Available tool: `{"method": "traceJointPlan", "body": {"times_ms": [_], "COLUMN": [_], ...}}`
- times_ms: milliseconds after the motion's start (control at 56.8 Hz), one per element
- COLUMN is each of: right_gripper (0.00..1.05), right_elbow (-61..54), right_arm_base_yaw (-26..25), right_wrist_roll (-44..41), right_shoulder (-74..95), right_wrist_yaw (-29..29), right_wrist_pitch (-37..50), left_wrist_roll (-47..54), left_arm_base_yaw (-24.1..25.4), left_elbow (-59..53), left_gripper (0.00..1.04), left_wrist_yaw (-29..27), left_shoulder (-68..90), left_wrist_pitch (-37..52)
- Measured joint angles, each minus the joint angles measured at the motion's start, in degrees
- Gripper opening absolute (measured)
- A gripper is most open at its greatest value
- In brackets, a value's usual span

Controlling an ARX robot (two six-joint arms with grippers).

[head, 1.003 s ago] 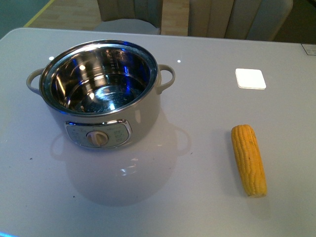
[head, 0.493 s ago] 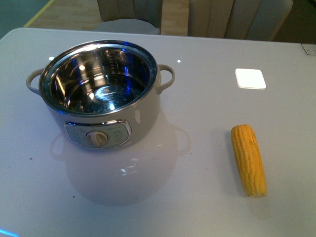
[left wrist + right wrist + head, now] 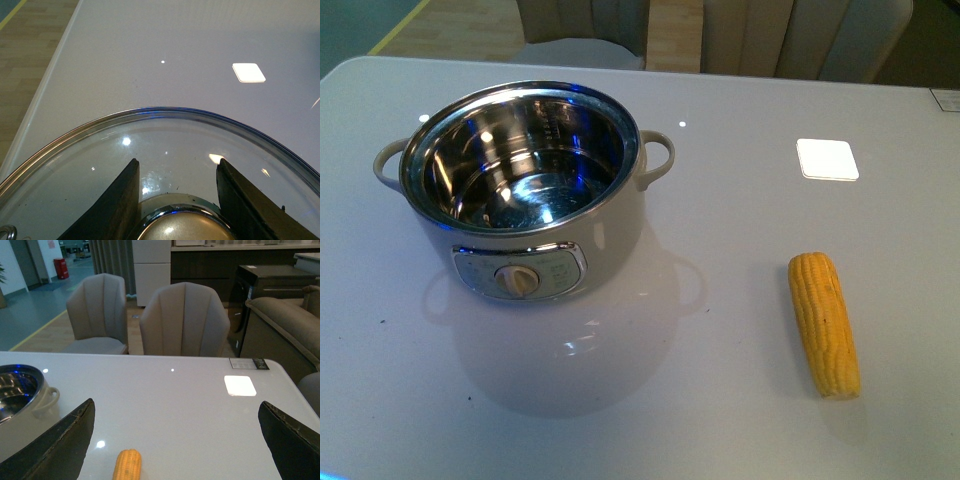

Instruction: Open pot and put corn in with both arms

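Left tool [image 3: 177,166] snug around lid knob [image 3: 181,231]

Front looks down, right wrist shares corn [image 3: 824,322], left seemingly atop lid [image 3: 165,131]

The round cream-white steel-lined electric pot [image 3: 610,235] stands on the left of the pale grey counter [image 3: 740,230]. The husked yellow ear of corn [image 3: 824,322] lies well to its right, nearer the robot. Two beige padded chairs [image 3: 182,320] stand behind the counter.

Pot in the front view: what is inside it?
The pot holds only bare shiny steel; the corn lies outside on the table. Its near inner wall is hidden behind the rim.
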Motion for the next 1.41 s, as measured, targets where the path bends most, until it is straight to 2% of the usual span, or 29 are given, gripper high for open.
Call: {"method": "traceJointPlan", "body": {"times_ms": [510,546,915,1408], "right_gripper": [0.96,0.96,0.96,0.96], "right_elbow": [0.0,0.0,0.0,0.0], "right_arm_base_yaw": [0.0,0.0,0.0,0.0], "right_wrist_roll": [0.0,0.0,0.0,0.0], "right_shoulder": [0.0,0.0,0.0,0.0], "right_wrist_yaw": [0.0,0.0,0.0,0.0], "right_wrist_pitch": [0.0,0.0,0.0,0.0], "left_wrist_roll": [2.91,2.82,1.7,-3.06], "left_arm_base_yaw": [1.07,1.07,1.44,2.21], "left_elbow": [0.0,0.0,0.0,-4.72], "left_gripper": [0.41,0.43,0.98,0.98], "left_wrist_yaw": [0.5,0.39,-1.49,-1.95], "left_shoulder": [0.61,0.66,1.05,-2.91], "left_wrist_pitch": [-1.07,-1.07,0.85,5.35]}}
